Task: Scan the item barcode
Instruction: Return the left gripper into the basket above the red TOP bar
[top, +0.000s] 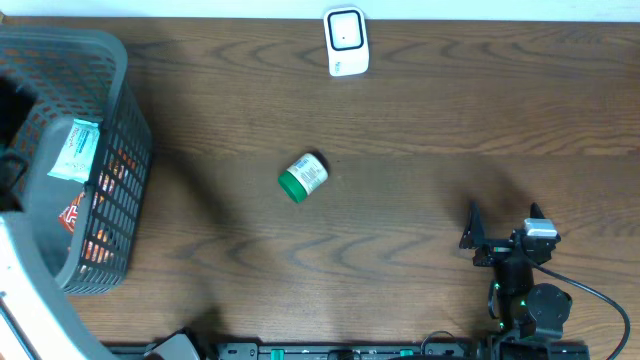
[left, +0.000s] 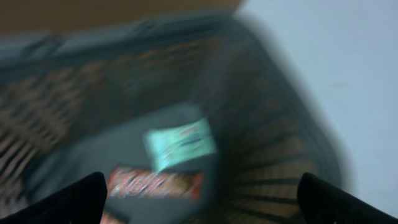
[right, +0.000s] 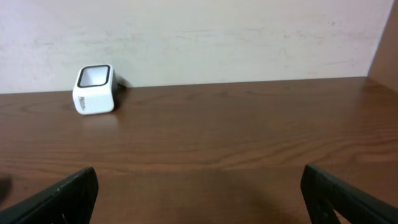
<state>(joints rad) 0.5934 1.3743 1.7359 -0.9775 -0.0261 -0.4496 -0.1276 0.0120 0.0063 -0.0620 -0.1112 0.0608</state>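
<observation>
The right tool (right: 199, 202), fingers wide apart and empty, faces the scanner (right: 94, 89) across the bench (right: 249, 143), ready to reach. The green-capped bottle (top: 303, 177) lies on its side before the scanner, unheld. The left tool (left: 199, 205), likewise apart, hangs over the basket (left: 273, 162), left of the scanner.

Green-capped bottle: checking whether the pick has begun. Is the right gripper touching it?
Apart. The overhead view shows a wide stretch of bare table between the bottle and the open right gripper, which is near the front right.
</observation>
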